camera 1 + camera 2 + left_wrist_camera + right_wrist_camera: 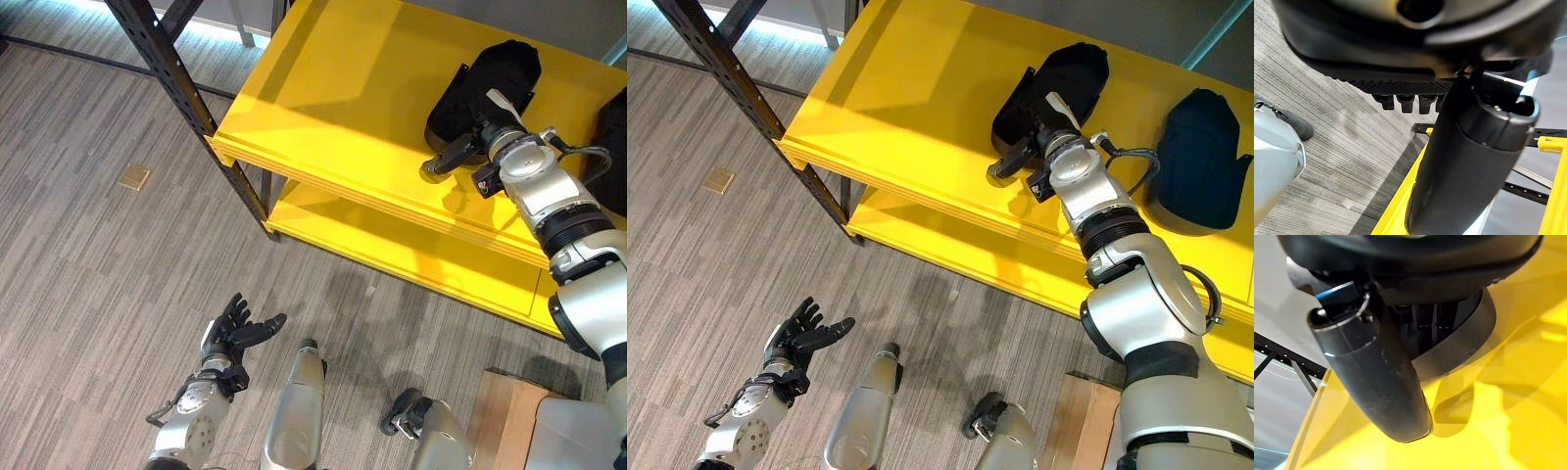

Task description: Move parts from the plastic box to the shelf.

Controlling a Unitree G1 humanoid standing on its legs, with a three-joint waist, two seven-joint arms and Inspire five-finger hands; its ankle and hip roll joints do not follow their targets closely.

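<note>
The right hand (1043, 122) reaches over the top board of the yellow shelf (911, 88) and lies on a black moulded part (1063, 73) that rests on that board; its fingers are spread against the part and do not grip it, and the thumb (1376, 377) juts out clear above the yellow surface. A second black part (1200, 157) lies on the same board, further to the robot's right and apart from the first. The left hand (235, 333) hangs low over the grey striped floor (88, 274), fingers spread and relaxed, holding nothing. A small tan square (134, 177) lies on the floor near the shelf's dark upright (186, 98).
</note>
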